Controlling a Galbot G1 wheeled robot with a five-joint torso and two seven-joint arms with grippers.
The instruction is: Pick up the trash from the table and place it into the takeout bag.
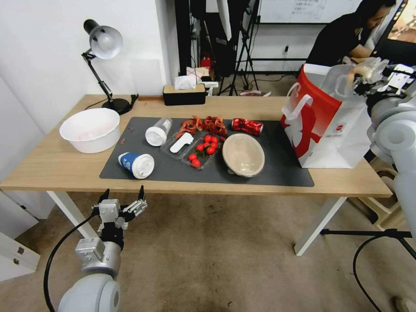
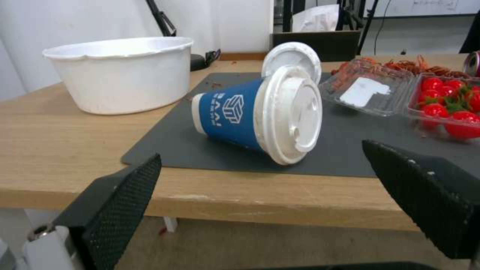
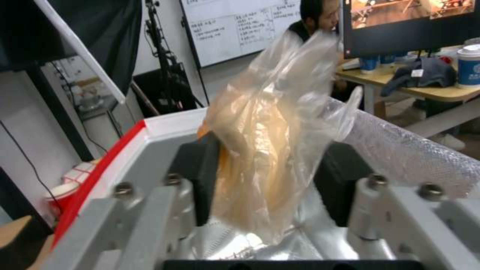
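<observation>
Our right gripper (image 3: 267,180) is opening and letting go of the bagged bun (image 3: 265,150) above the open mouth of the takeout bag (image 1: 320,130). The bag stands on the table (image 1: 52,164) at the mat's (image 1: 277,169) right end, the red can (image 1: 247,126) and beige bowl (image 1: 243,154) just to its left. The loose plastic is the risk, we judge: if it snags the rim or clings to a pad on release, the bun could hang up or drop outside, and a nudge might tip the light bag. Our left gripper (image 1: 122,200) waits spread wide below the table's near edge, facing the blue cup (image 2: 260,112) lying on its side farther left, with the clear cup (image 1: 157,131) beyond it.
</observation>
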